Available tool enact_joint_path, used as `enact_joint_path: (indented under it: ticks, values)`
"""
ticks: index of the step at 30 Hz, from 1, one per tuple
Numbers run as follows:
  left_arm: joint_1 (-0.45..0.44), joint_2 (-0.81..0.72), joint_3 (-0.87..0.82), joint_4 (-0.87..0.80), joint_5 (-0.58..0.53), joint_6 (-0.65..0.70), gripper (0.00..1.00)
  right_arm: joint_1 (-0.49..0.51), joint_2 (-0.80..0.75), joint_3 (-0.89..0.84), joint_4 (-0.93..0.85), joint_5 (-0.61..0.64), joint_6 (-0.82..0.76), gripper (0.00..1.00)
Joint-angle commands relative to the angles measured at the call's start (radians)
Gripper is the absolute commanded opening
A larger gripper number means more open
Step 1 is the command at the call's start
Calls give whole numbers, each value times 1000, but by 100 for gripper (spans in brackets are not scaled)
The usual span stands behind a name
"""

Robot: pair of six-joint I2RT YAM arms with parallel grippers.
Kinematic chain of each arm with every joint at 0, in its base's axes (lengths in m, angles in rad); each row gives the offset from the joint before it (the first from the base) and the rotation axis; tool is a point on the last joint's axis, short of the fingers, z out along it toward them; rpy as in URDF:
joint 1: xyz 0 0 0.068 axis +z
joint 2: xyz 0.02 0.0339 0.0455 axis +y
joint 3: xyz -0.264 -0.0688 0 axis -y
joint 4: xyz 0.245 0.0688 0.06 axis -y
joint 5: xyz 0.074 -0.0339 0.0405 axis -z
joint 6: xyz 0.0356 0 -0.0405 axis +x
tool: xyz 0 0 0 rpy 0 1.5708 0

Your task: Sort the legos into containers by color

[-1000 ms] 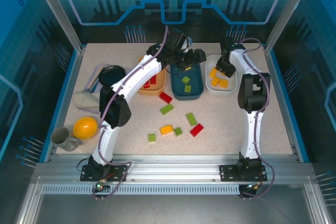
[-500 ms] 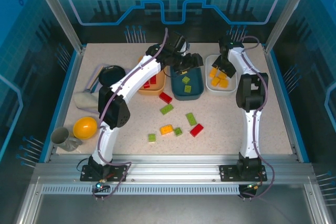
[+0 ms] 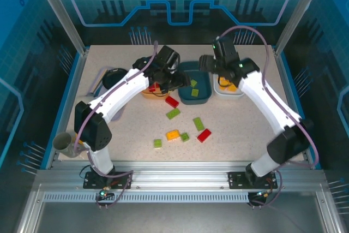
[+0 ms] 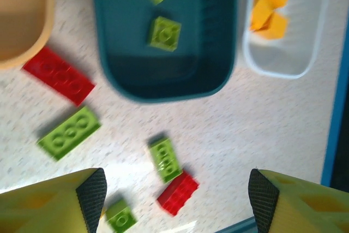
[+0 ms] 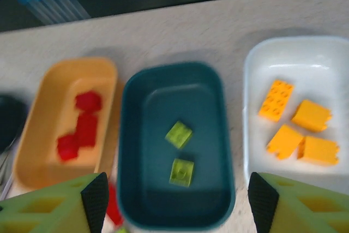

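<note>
I saw red bricks [image 5: 84, 126] in my orange tub [image 5: 46, 107], green bricks [image 5: 181, 172] in the teal tub [image 5: 163, 94], yellow-orange bricks [image 5: 311, 115] in the white tub [image 5: 272, 61].

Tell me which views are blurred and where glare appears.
Left wrist view: motion blur smears the teal tub and its green bricks; glare whitens the table near the bottom edge. Right wrist view: soft throughout, white tub hazy. Top external view: sharp, evenly lit.

White-shelled left arm [image 3: 117, 94] and right arm [image 3: 267, 99], black at joints, with purple-grey cables [image 3: 248, 30]. Yellow-green fingers [image 4: 38, 203], black textured pads [image 4: 91, 195].
</note>
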Motion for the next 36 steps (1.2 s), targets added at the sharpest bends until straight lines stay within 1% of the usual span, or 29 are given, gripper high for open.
enact_joint_path:
  ticks: [1,3,6,9,13,16,19,23,28,32,36]
  values:
    - [-3,-61,-108,-18,-30,71,72,28,-142,-233,153,-189,-148,71]
    - [-3,-84,-174,-8,-26,117,71,62,-254,-367,169,-284,-195,71]
    - [-2,-104,-258,19,-15,201,71,100,-367,-511,175,-376,-227,72]
    - [-4,-89,-302,23,-23,309,70,127,-448,-637,171,-414,-218,72]
    - [-2,-16,-309,19,-44,440,71,153,-506,-742,195,-444,-195,73]
    - [-4,37,-303,36,-85,495,73,163,-501,-777,218,-474,-189,74]
    - [-4,96,-285,55,-97,529,74,167,-478,-790,228,-489,-186,74]
    - [-5,170,-250,69,-132,540,75,168,-464,-780,230,-496,-182,74]
    - [-5,221,-235,97,-145,537,76,168,-449,-773,221,-497,-187,74]
    - [-17,251,-239,117,-123,543,72,168,-445,-769,216,-487,-188,74]
    - [-37,268,-240,122,-126,547,65,168,-439,-764,210,-480,-190,74]
